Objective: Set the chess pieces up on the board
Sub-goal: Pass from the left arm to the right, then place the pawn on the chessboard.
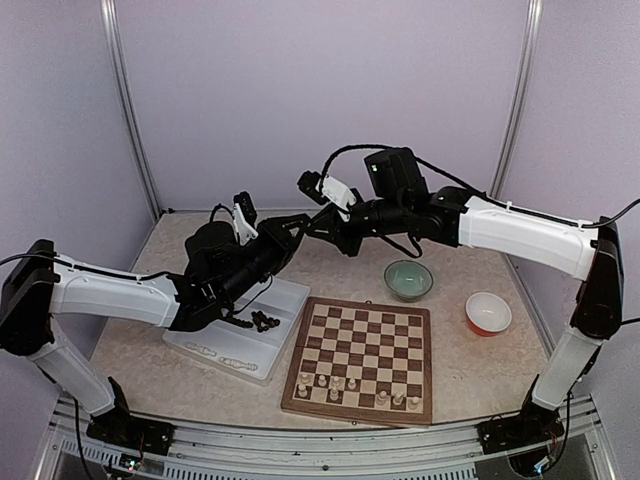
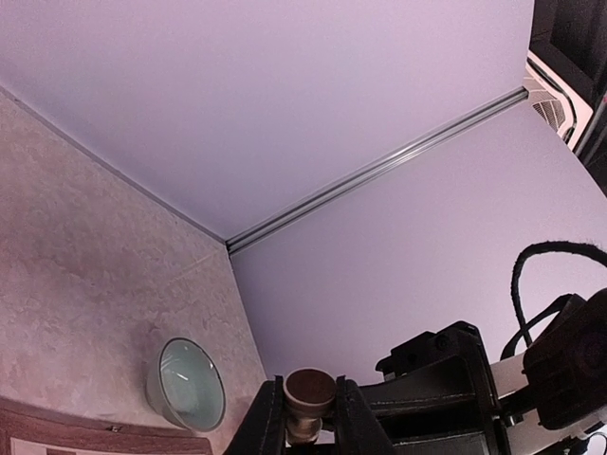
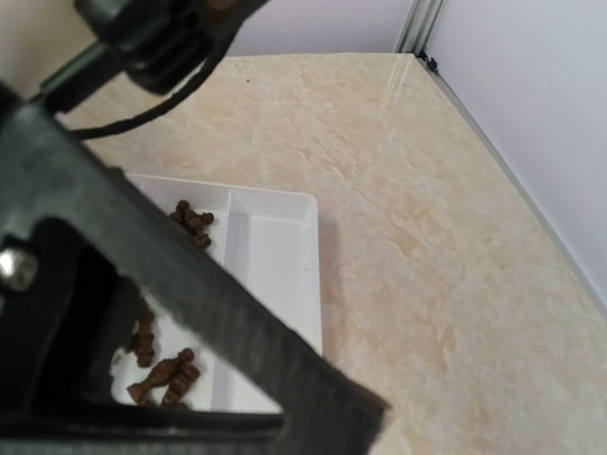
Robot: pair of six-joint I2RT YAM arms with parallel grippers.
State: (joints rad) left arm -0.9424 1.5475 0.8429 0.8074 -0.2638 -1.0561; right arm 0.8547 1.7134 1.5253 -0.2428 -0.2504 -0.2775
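Behind the board (image 1: 362, 355), over the counter (image 1: 470, 375) and the white tray's (image 1: 285, 300) far end, the arms meet. The left fingers (image 2: 267, 427) are clamped on a light piece (image 2: 309, 398). The right fingers (image 3: 218, 313) are together, on what I cannot tell. For a clean handover, the left should probably release only once the right's hold is sure.

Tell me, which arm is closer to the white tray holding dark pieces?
Left. The left arm hangs directly over the white tray; the right arm reaches in behind the green bowl, right of the tray.
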